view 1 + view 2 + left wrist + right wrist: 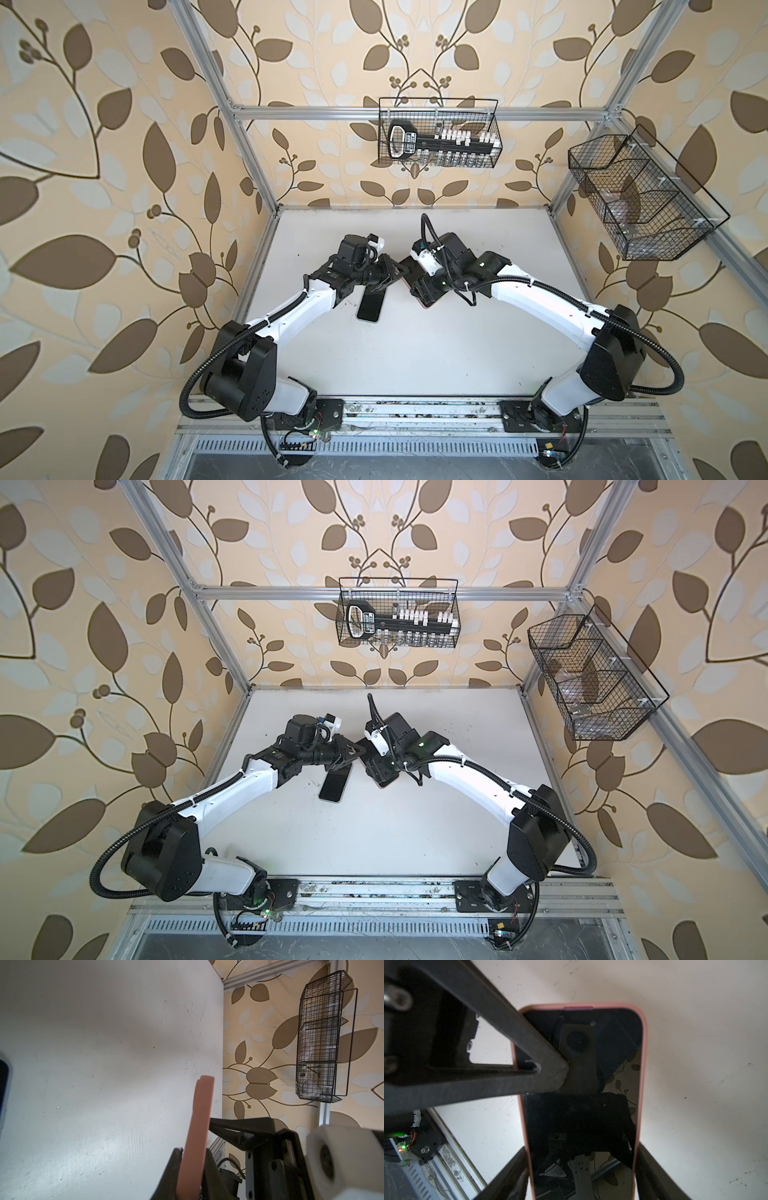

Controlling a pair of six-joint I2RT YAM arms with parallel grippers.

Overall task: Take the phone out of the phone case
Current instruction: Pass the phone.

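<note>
Prying step: right pincer (582,1147) clamps the cased phone (581,1109) by its long sides near the table (415,353) middle, left pincer (194,1138) pinches the pink case (202,1118) rim; next move looks like the right pincer letting go while the left holds on.

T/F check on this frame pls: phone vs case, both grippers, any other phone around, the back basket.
1. The phone sits inside the pink case. True.
2. The right gripper is open and holds nothing. False: its fingers press both long sides of the pink case.
3. The left gripper pinches the pink case's edge. True.
4. No other phone is in view. False: a second dark phone lies flat on the table near the left arm.
5. The wire basket on the back rail is empty. False: it holds a black tool with white pieces.
</note>
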